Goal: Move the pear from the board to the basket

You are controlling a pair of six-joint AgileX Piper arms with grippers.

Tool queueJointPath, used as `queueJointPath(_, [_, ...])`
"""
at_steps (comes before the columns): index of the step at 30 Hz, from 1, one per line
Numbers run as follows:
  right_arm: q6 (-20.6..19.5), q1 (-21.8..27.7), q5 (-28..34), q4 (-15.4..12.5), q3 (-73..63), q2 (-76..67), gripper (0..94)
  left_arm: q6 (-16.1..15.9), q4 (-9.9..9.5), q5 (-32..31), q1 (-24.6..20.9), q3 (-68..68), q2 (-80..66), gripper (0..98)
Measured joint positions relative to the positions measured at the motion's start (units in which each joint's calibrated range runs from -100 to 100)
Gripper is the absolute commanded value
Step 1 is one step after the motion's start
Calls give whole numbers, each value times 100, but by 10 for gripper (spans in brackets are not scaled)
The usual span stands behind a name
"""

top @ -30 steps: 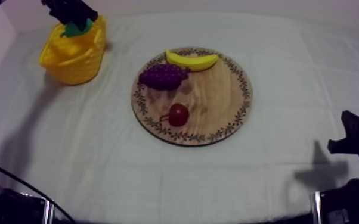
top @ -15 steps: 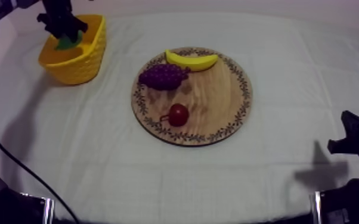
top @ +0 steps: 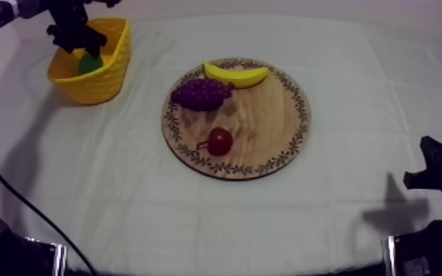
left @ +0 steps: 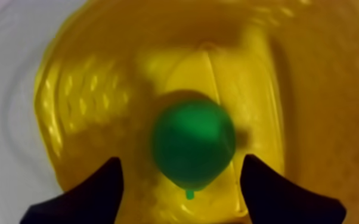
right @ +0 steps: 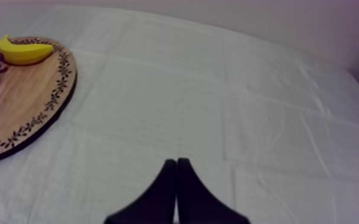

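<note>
The green pear (top: 88, 64) lies inside the yellow basket (top: 100, 86) at the table's far left. My left gripper (top: 75, 35) hangs just over the basket's mouth. In the left wrist view its fingers (left: 95, 190) stand apart on either side of the pear (left: 194, 143), open and not touching it, with the basket's floor (left: 313, 89) below. My right gripper (right: 176, 164) is shut on nothing, a narrow wedge low over the cloth at the right side (top: 437, 170).
The round wooden board (top: 268, 121) lies mid-table with a banana (top: 236, 73), a bunch of grapes (top: 202, 94) and a small red fruit (top: 219, 141) on it. The board (right: 33, 101) is also off to the side of my right gripper.
My left gripper carried the pear down into the basket, opened and let it go. The pear now rests on the basket floor. The right arm has not moved.
</note>
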Motion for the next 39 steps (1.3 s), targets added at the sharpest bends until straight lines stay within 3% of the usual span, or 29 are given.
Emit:
queueJointPath(1, [0, 0, -3, 0, 0, 0, 3, 15, 10, -119, 33, 112, -89, 343])
queueJointPath(3, [0, 0, -3, 0, 0, 0, 3, -1, 37, -401, 100, 359, -334, 169])
queueJointPath(7, [0, 0, -3, 0, 0, 0, 3, -37, 92, -1060, 259, 1124, -998, 41])
queueJointPath(16, [3, 0, 5, 0, 0, 0, 3, -3, 357, -2596, 406, 3396, -3147, 2])
queueJointPath(23, [3, 0, 5, 0, 0, 0, 3, -162, 618, -3468, 126, 5489, -5248, 0])
queueJointPath(30, [3, 0, 5, 0, 0, 0, 3, -457, 845, -4016, -277, 7429, -7473, 0])
queueJointPath(35, [3, 0, 5, 0, 0, 0, 3, -467, 970, -4183, -468, 8525, -9124, 0])
queueJointPath(39, [3, 0, 5, 0, 0, 0, 3, -572, 1216, -4202, -639, 9360, -10440, 0])
